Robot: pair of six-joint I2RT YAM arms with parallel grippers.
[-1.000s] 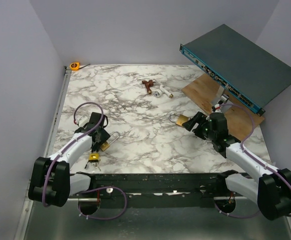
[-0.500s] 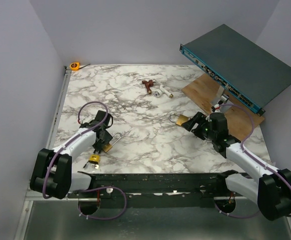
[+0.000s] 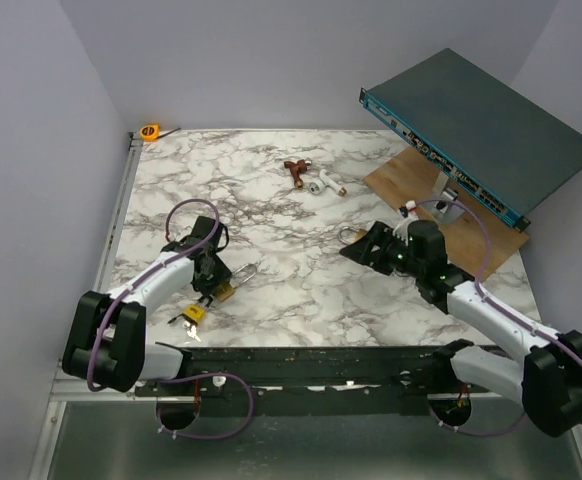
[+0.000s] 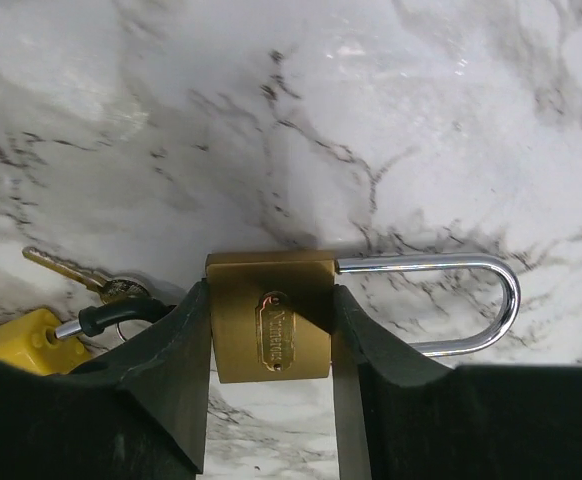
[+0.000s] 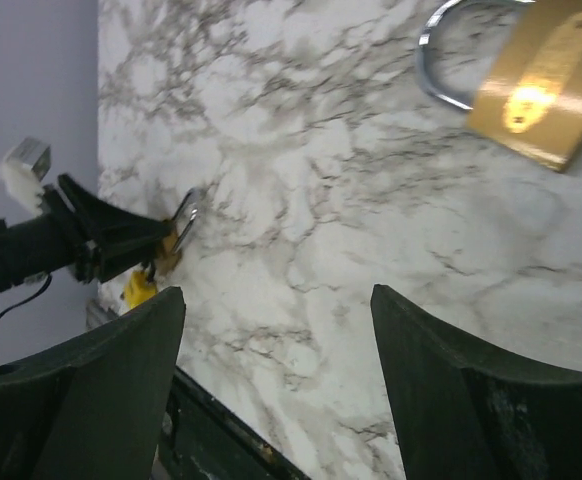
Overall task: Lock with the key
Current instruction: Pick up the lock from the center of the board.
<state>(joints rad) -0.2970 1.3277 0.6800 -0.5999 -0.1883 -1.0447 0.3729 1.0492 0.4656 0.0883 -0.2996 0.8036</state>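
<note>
My left gripper (image 4: 269,298) is down at the table (image 3: 311,300), clenched on the left brass padlock (image 4: 271,340). Its two dark fingers (image 4: 176,380) press against either side of the body. That padlock lies flat with its silver shackle (image 4: 471,300) pointing away from the fingers. I can't tell whether the shackle's lower leg is seated, because the finger covers its end.

The key (image 4: 56,267) isn't in either gripper. It lies on the marble just beside the left gripper's outer finger, its ring next to the black-sleeved shackle of the yellow padlock (image 4: 16,338). The key and the brass body sit near each other but apart (the finger stands between them in my wrist view).

My right gripper (image 5: 276,300) is spread wide with nothing between its fingers, only bare marble. The right brass padlock (image 5: 543,88) lies flat ahead of it, off to one side and untouched.

Farther back on the table I can see some small fittings (image 3: 311,178), a wooden board (image 3: 401,185) under a tilted teal rack unit (image 3: 481,130), and an orange tape measure (image 3: 151,131) in the far left corner.
</note>
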